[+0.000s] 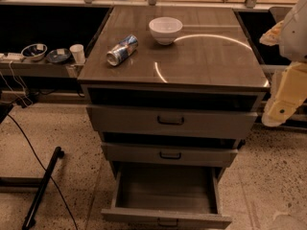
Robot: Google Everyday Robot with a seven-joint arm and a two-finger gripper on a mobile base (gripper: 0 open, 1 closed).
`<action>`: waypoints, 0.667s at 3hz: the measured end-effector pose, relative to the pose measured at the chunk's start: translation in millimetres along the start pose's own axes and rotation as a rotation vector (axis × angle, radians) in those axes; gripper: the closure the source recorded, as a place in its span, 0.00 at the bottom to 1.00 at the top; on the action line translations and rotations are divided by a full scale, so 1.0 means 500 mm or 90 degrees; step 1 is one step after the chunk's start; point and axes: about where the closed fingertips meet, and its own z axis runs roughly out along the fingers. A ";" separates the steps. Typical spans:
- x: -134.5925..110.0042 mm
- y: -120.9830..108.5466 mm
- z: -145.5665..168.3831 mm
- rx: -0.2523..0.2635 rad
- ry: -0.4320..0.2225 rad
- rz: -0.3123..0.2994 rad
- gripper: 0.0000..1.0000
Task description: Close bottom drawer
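Observation:
The bottom drawer (165,218) of the grey-beige cabinet (201,61) is pulled far out towards me. Its empty inside shows, and its low front panel with a small dark handle (167,223) sits at the lower edge of the view. The two drawers above it, the top one (120,120) and the middle one (129,153), stand slightly out with dark gaps over them. My arm hangs at the right edge, and its gripper end (277,113) is level with the top drawer, right of the cabinet and well above the bottom drawer. It touches nothing.
A white bowl (165,29) and a can lying on its side (122,50) sit on the cabinet top. A low shelf on the left holds two bowls (34,51) and a cup (76,53). A black pole (43,186) and cables lie on the speckled floor at the left.

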 end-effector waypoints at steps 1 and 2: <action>0.000 0.000 0.000 0.000 0.000 0.000 0.00; 0.010 -0.001 0.047 -0.019 -0.032 -0.002 0.00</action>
